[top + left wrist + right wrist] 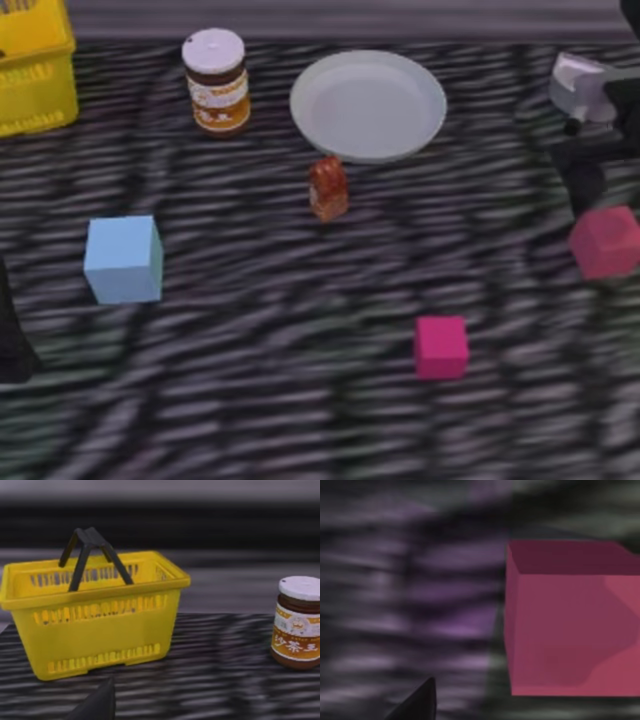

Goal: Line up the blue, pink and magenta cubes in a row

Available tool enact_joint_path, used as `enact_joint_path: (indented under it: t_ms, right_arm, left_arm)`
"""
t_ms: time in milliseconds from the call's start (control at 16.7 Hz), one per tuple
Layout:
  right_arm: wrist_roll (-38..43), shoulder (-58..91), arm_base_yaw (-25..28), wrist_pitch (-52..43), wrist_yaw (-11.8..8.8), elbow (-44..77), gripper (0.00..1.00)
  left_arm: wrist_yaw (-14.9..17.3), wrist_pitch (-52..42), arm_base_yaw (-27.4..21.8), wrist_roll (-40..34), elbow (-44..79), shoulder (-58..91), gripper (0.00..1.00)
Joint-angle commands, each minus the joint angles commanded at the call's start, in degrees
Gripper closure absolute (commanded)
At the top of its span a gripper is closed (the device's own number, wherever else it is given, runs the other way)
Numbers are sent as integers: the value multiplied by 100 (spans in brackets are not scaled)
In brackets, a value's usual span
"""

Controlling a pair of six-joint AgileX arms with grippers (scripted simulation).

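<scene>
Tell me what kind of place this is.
Probably a simulated tabletop work area with household clutter: a yellow shopping basket, a white-lidded jar and a plate sit on a dark striped table, alongside the cubes to be lined up.

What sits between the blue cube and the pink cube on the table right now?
In the top view, the small brown bottle and the magenta cube sit between the blue cube and the pink cube, the magenta cube slightly nearer the camera's bottom edge.

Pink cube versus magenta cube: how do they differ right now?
The pink cube is larger and a dull rose; the magenta cube is smaller and vivid. The pink cube sits at the table's right edge beside the right arm; the magenta cube sits nearer the middle and the front edge. Both are plain cubes resting flat.
</scene>
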Motion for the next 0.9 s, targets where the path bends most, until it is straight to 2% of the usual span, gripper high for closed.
enact_joint_path:
  t_ms: [360,720,900]
  right_arm:
    - [3,11,7,101,2,-95,0]
    - [8,487,1,1436,4,-892,0]
    - [8,640,0,1750,5,-1108,0]
  left_arm:
    - [0,0,0,0,0,0,0]
    - [0,0,0,0,0,0,0]
    - [0,0,0,0,0,0,0]
